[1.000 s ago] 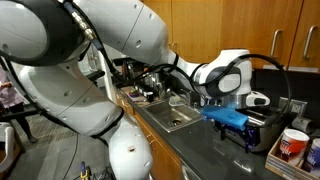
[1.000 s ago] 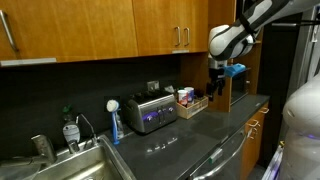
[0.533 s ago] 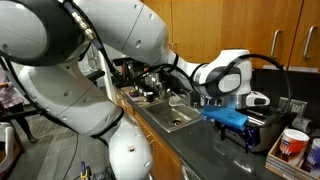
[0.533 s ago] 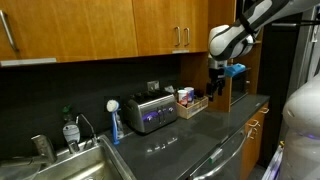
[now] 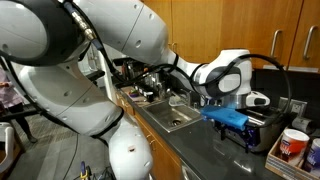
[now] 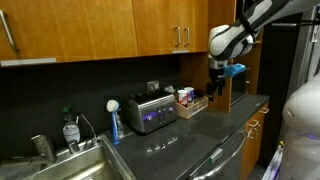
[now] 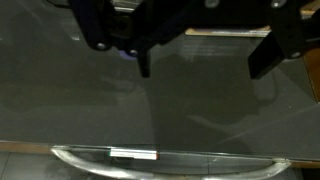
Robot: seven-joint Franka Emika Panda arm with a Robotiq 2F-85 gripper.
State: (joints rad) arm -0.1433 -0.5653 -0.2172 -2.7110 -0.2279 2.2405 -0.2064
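Observation:
My gripper (image 7: 205, 62) comes in from the top of the wrist view, its two dark fingers (image 7: 145, 60) spread wide with nothing between them. Under it lies the bare dark countertop (image 7: 90, 110). In both exterior views the gripper (image 6: 214, 86) (image 5: 247, 138) hangs in the air above the counter. It is nearest to a small box of containers (image 6: 190, 102) standing next to a silver toaster (image 6: 150, 112). It touches nothing.
A sink (image 6: 80, 165) (image 5: 180, 118) is set into the counter, with a blue-handled brush (image 6: 114, 122) and a bottle (image 6: 69, 130) beside it. A red and white cup (image 5: 292, 146) stands near the gripper. Wooden cabinets (image 6: 100, 30) hang above. A shiny curved edge (image 7: 165, 160) crosses the wrist view's bottom.

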